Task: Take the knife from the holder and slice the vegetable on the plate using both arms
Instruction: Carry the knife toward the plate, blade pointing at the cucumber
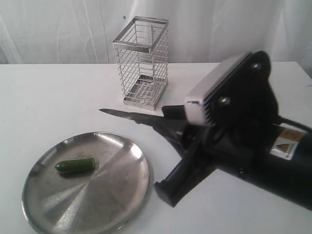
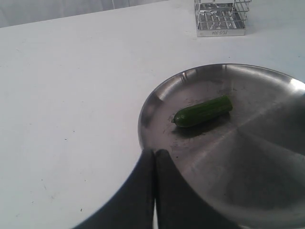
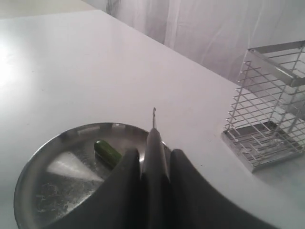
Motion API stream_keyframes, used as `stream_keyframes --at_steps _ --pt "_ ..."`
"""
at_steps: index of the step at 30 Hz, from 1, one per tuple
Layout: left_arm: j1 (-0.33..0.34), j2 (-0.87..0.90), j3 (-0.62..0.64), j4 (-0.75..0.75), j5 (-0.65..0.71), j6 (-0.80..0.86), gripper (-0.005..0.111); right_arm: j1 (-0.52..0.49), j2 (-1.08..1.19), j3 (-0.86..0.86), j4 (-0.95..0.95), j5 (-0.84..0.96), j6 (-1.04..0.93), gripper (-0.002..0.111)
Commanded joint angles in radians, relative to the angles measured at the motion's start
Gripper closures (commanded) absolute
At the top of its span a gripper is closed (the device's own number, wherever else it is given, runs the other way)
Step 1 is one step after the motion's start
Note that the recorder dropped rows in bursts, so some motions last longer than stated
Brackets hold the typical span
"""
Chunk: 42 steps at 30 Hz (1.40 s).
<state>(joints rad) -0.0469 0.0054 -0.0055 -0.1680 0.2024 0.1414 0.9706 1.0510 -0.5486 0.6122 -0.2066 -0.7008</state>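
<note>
My right gripper [image 1: 171,126] is shut on the handle of the black knife [image 1: 124,116], which hangs above the table with its pointed blade reaching left, between the holder and the plate. In the right wrist view the knife [image 3: 153,138] stands between the right gripper's [image 3: 154,152] fingers, over the plate's [image 3: 52,191] far rim. The green vegetable [image 1: 74,165] lies whole on the steel plate [image 1: 122,195]. The wire holder [image 1: 142,63] stands empty behind. My left gripper [image 2: 155,153] is shut on nothing at the plate's [image 2: 248,157] rim, short of the vegetable [image 2: 202,111].
A white table carries everything, with a white curtain behind it. The right arm's bulky body [image 1: 253,131] fills the right of the exterior view. The holder's base [image 2: 220,21] shows beyond the plate in the left wrist view, and the holder [image 3: 271,124] stands beside the knife in the right wrist view.
</note>
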Motion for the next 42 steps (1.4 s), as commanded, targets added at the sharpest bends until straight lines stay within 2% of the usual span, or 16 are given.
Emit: stream_keyframes --at_steps 1,5,10,18,24,32,42 --pt "-0.001 -0.005 0.006 -0.003 0.001 -0.007 0.107 0.098 0.116 0.005 0.041 -0.141 0.007 0.108" --pt "-0.001 -0.005 0.006 -0.003 0.001 -0.007 0.107 0.169 0.222 0.005 0.118 -0.284 0.007 0.108" --pt "-0.001 -0.005 0.006 -0.003 0.001 -0.007 0.107 0.202 0.337 0.001 0.233 -0.407 0.008 0.108" --pt "-0.001 -0.005 0.006 -0.003 0.001 -0.007 0.107 0.267 0.479 -0.046 0.236 -0.433 0.08 0.108" --pt "-0.001 -0.005 0.006 -0.003 0.001 -0.007 0.107 0.305 0.533 -0.059 0.305 -0.532 0.078 0.108" --pt "-0.001 -0.005 0.006 -0.003 0.001 -0.007 0.107 0.316 0.547 -0.059 0.318 -0.588 0.081 0.108" --pt "-0.001 -0.005 0.006 -0.003 0.001 -0.007 0.107 0.316 0.545 -0.059 0.359 -0.575 0.077 0.108"
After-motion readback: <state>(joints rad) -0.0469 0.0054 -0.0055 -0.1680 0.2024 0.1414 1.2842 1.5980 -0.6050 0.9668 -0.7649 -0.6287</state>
